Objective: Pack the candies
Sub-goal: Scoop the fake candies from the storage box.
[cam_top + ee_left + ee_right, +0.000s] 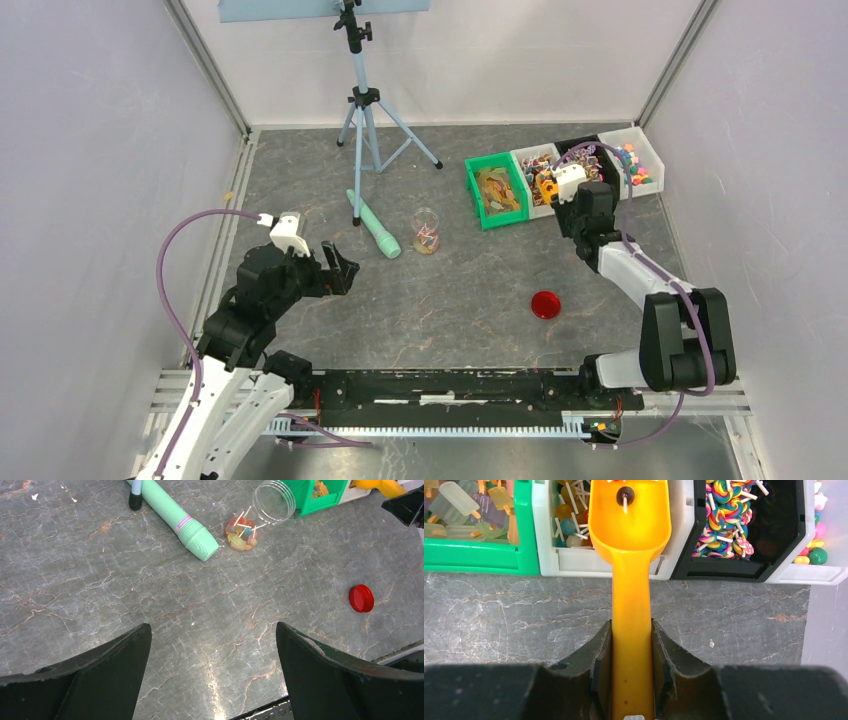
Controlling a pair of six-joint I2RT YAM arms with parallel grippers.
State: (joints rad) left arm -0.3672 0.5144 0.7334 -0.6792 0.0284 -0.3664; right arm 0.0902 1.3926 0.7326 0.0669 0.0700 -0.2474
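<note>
**Scoop over the lollipop bin, jar waiting mid-table**

The grey marbled table [450, 330] carries a row of plastic bins at its far right, among them a green bin [474, 560], a white bin [569, 565] and a black bin [724, 567]. Most of the candies [724, 510] lie in these bins (ball lollipops in the white one, swirled ones in the black). A few sit at the bottom of the clear round jar [274, 501], which stands open near the table's middle, well apart from the bins.

The left gripper [212, 630] hangs over bare table, jaws spread wide, holding nothing. The right gripper [631, 630] pinches the handle of the orange plastic scoop [631, 525]. Its bowl reaches over the white bin with one dark ball lollipop [625, 495] in it. The small red round lid [361, 598] lies alone, nearer the arms.

The step in hand looks like scooping. To do it well, push the bowl low into the heap to gather more than one sweet, then tip the front up before lifting. Carry it level to the jar and pour slowly from the tip, since the mouth looks little wider than the scoop.
</note>
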